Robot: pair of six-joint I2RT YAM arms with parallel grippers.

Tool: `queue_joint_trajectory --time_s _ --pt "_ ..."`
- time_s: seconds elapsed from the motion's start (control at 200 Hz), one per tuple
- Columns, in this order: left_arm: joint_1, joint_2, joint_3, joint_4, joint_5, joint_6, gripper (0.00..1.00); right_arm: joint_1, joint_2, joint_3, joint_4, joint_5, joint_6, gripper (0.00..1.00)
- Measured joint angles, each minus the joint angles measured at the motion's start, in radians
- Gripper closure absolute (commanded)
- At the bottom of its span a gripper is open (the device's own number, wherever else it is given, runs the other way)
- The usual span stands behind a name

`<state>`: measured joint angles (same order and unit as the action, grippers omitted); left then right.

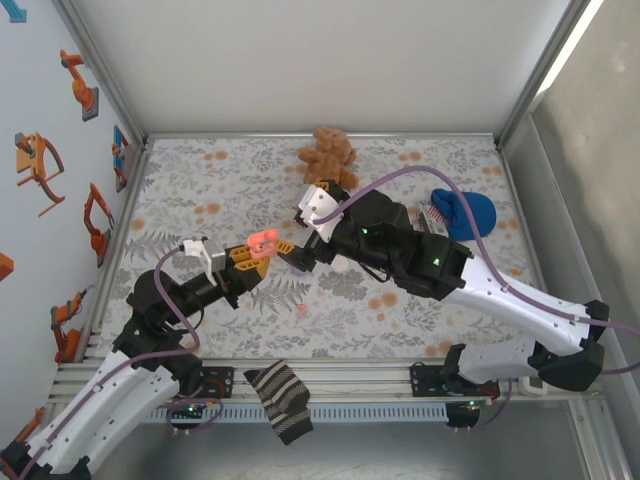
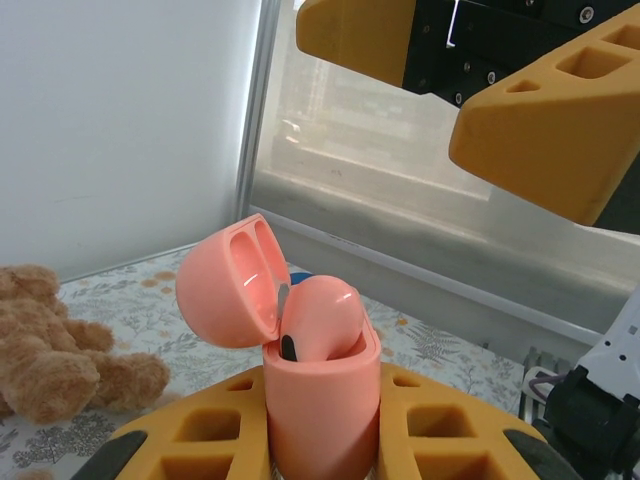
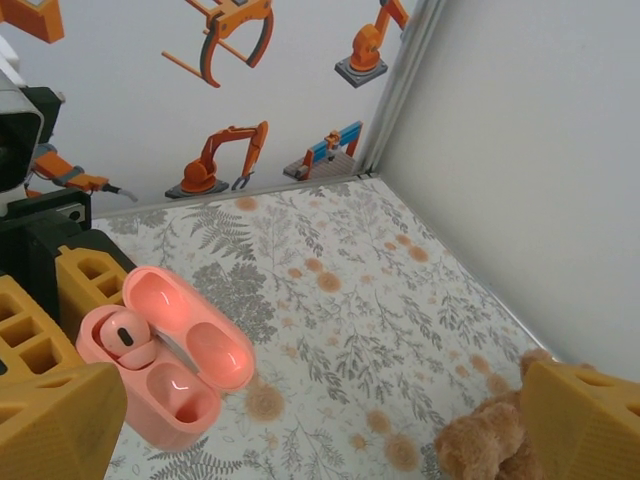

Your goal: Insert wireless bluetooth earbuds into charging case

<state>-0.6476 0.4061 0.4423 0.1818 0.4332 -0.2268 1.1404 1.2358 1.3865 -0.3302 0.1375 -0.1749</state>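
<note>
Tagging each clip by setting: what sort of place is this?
Probably a lab robot cell: white panel walls in a metal frame, robot-arm stickers, and a floral tabletop with props like a teddy bear.

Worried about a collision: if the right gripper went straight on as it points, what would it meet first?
Probably the white wall with the robot-arm stickers ahead of the open right gripper; the charging case in the left gripper sits just to one side and might be clipped. Depth is unclear.
</note>
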Motion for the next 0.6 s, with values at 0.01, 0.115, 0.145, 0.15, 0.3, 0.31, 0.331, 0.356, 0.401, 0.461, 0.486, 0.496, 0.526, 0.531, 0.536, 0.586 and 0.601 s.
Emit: queue_joint_trajectory --time_s 0.01,0.115,0.145,0.15,0.3,0.31,0.331,0.356,0.401,0.461,0.486,0.496,0.526,0.531,0.536,0.586,0.601 --pt "0.000 -0.001 0.000 -0.002 0.000 0.001 1.00 0.000 0.000 -0.001 0.000 0.005 0.002 0.00" --pt "0.000 -0.006 0.000 -0.018 -0.006 0.003 1.00 -0.001 -0.010 -0.020 0.007 0.044 0.019 0.00" --pt "0.000 -0.006 0.000 -0.022 -0.007 0.005 1.00 -0.002 -0.013 -0.027 0.007 0.056 0.024 0.00" --pt "0.000 -0.006 0.000 -0.023 -0.007 0.005 1.00 -0.002 -0.013 -0.027 0.007 0.058 0.026 0.00" --pt "0.000 -0.006 0.000 -0.038 -0.015 0.014 1.00 -0.019 -0.032 -0.063 0.006 0.114 0.066 0.00" --pt "0.000 -0.006 0.000 -0.039 -0.015 0.014 1.00 -0.022 -0.034 -0.065 0.006 0.119 0.071 0.00" --pt "0.000 -0.006 0.000 -0.040 -0.015 0.015 1.00 -0.027 -0.037 -0.070 0.006 0.123 0.077 0.01" --pt "0.000 -0.006 0.000 -0.042 -0.015 0.016 1.00 -0.032 -0.041 -0.075 0.006 0.129 0.087 0.00" --pt "0.000 -0.006 0.000 -0.045 -0.014 0.018 1.00 -0.046 -0.048 -0.084 0.005 0.140 0.108 0.01" --pt "0.000 -0.006 0.001 -0.053 -0.014 0.021 1.00 -0.072 -0.055 -0.090 -0.004 0.145 0.145 0.00" --pt "0.000 -0.006 0.002 -0.060 -0.014 0.023 1.00 -0.087 -0.057 -0.091 -0.010 0.145 0.164 0.00" --pt "0.000 -0.006 0.002 -0.062 -0.014 0.023 1.00 -0.093 -0.058 -0.092 -0.013 0.146 0.171 0.00" --pt "0.000 -0.006 0.003 -0.071 -0.014 0.026 1.00 -0.110 -0.061 -0.095 -0.021 0.145 0.193 0.01" --pt "0.000 -0.006 0.003 -0.071 -0.014 0.026 1.00 -0.114 -0.062 -0.096 -0.023 0.146 0.199 0.00" --pt "0.000 -0.006 0.003 -0.073 -0.014 0.026 1.00 -0.116 -0.062 -0.097 -0.024 0.146 0.202 0.00" --pt "0.000 -0.006 0.006 -0.085 -0.014 0.029 1.00 -0.145 -0.069 -0.108 -0.031 0.145 0.237 0.00" --pt "0.000 -0.006 0.007 -0.089 -0.014 0.031 1.00 -0.153 -0.071 -0.112 -0.035 0.145 0.248 0.00"
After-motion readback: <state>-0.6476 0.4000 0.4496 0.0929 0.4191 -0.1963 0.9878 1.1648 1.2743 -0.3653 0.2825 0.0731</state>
